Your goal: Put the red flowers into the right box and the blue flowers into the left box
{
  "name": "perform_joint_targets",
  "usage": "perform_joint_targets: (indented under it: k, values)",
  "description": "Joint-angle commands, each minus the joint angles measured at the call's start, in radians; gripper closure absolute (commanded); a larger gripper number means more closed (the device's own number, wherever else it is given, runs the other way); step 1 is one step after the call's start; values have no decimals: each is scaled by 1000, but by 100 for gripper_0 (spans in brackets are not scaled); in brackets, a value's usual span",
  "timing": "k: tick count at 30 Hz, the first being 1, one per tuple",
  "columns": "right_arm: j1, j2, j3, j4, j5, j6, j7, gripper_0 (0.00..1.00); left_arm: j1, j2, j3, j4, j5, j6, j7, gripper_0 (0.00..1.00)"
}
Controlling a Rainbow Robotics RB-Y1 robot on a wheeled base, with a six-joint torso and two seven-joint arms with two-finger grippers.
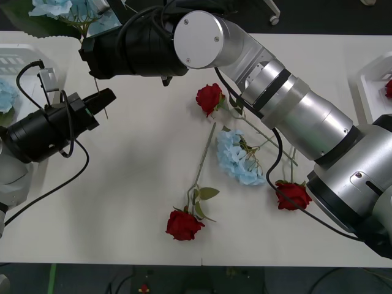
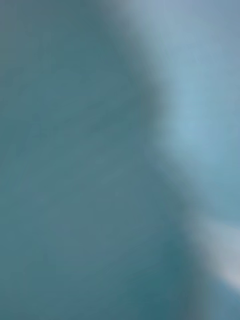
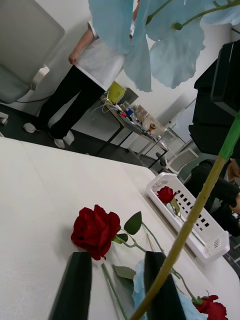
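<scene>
Blue flower [image 1: 61, 7] held aloft by the right gripper [image 1: 92, 52], arm stretched across the table [image 1: 141, 202] toward the left box [image 1: 15, 58]; its grip is hidden. Left gripper [image 3: 120, 285], fingers parted, points past that stem [image 3: 195, 225] toward a red rose [image 3: 95, 231].

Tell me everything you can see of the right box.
The right box is a white plastic tray, long and shallow, with slotted sides and a raised rim. It sits flat at the table's right edge. One red flower lies inside, its stem along the floor. Nothing else touches it.
</scene>
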Motion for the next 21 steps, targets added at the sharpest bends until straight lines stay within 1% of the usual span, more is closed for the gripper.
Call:
perform_joint_targets:
  k: [1, 10, 12, 13, 14, 15, 16, 17, 18, 21]
  values:
    - [-60, 22, 6, -16, 5, -16, -21, 100, -48, -11, -12, -30, -5, -13, 24, 100]
    - [-60, 19, 6, -16, 5, -22, -18, 100, -48, -13, -12, -30, -5, -13, 24, 100]
    - [-60, 15, 6, -16, 17, -31, -14, 67, -48, -11, -12, -30, -5, -15, 24, 100]
    - [-60, 14, 8, -16, 38, -42, -9, 41, -48, -11, -12, -30, -5, -15, 24, 100]
    - [-60, 11, 6, -17, 60, -54, -6, 22, -48, -11, -11, -30, -4, -15, 24, 100]
    - [-60, 11, 6, -20, 75, -60, -3, 12, -48, -11, -9, -30, -4, -15, 24, 100]
    - [-60, 9, 8, -20, 84, -66, -1, 9, -48, -11, -9, -30, -4, -15, 24, 100]
    - [-60, 9, 6, -20, 98, -74, 0, 3, -48, -11, -5, -30, -4, -15, 24, 100]
    - [-60, 9, 6, -20, 101, -79, 0, 0, -48, -11, 0, -30, -4, -15, 24, 100]
    - [-60, 5, 6, -20, 107, -88, 5, 0, -48, 13, 32, -30, -5, -16, 24, 100]
